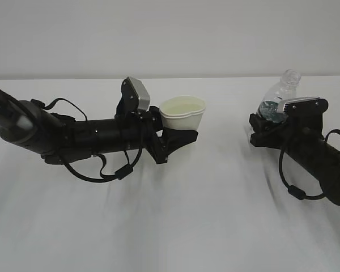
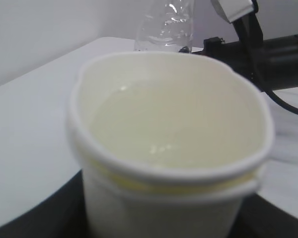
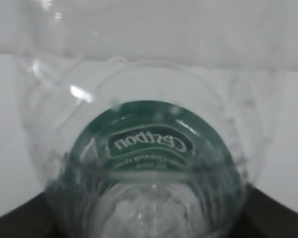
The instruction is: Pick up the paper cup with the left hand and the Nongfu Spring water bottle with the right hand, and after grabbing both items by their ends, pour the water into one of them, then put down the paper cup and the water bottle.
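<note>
Paper cup and water bottle, each between the jaws of its own arm above the white table.

The paper cup [image 1: 183, 113], white, its rolled rim squeezed out of round, holds clear water [image 2: 159, 131]; the left hand [image 1: 175, 133] clamps its base. The ribbed, green-labelled C'estbon water bottle [image 1: 279, 97] stands uncapped within the right hand [image 1: 263, 127]; whether that grip is tight cannot be told.

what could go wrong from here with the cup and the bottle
1. The paper cup holds liquid close to its brim and its rim looks squeezed out of round in the left gripper; a jolt on the way down could slop water onto the table.
2. The water bottle has no cap and leans in the right gripper; if let go while tilted, it may topple.
</note>
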You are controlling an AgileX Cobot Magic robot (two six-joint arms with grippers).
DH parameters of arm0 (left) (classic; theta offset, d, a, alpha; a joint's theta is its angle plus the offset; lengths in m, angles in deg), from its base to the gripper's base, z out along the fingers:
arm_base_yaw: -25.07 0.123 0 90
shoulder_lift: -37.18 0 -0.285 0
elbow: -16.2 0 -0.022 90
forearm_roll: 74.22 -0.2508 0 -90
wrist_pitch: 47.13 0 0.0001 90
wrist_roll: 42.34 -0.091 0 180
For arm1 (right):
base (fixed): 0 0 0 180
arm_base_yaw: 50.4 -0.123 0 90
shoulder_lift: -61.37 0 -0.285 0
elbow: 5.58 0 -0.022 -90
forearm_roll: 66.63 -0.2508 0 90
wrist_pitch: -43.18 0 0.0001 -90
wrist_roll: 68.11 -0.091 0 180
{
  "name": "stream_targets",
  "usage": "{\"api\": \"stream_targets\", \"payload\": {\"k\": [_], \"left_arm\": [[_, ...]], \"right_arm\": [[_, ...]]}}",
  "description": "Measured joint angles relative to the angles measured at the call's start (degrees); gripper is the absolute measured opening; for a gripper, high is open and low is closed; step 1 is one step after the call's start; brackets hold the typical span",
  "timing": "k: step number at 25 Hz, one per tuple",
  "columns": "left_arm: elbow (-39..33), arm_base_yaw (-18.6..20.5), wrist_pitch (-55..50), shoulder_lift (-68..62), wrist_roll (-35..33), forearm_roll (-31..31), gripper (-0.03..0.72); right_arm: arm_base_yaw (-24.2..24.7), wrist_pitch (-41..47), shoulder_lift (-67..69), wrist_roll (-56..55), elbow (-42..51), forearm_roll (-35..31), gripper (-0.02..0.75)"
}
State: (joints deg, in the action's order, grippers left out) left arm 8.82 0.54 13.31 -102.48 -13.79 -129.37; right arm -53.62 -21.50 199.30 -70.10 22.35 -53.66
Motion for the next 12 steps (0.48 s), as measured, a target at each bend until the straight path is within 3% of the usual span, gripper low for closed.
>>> {"api": "stream_targets", "payload": {"k": [7, 12], "left_arm": [[0.0, 0.0, 0.0, 0.0, 0.0, -0.3, 0.417], [0.0, 0.0, 0.0, 0.0, 0.0, -0.39, 0.417]], "right_arm": [[0.0, -0.33, 0.0, -0.03, 0.0, -0.46, 0.549], [0.0, -0.54, 0.0, -0.03, -0.1, -0.58, 0.568]]}}
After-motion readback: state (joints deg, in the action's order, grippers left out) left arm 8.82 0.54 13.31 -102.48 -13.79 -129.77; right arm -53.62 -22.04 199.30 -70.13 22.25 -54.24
